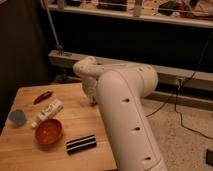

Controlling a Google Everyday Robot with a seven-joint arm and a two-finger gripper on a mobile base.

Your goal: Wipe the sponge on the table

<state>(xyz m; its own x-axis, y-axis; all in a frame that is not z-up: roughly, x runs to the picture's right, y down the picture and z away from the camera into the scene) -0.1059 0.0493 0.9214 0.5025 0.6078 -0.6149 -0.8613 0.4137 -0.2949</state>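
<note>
My gripper (92, 99) hangs closed, low over the far part of the table (25, 155) and well apart from the orange bowl (49, 131) and the round blue cup (17, 117) at the left edge. The sponge I cannot pick out, nor tell whether I hold it

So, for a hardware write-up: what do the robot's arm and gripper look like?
The arm is thick, cream-white, with rounded joints and a row of small dark dots along its big link. The gripper, over the table's far side, is small and greyish.
</note>
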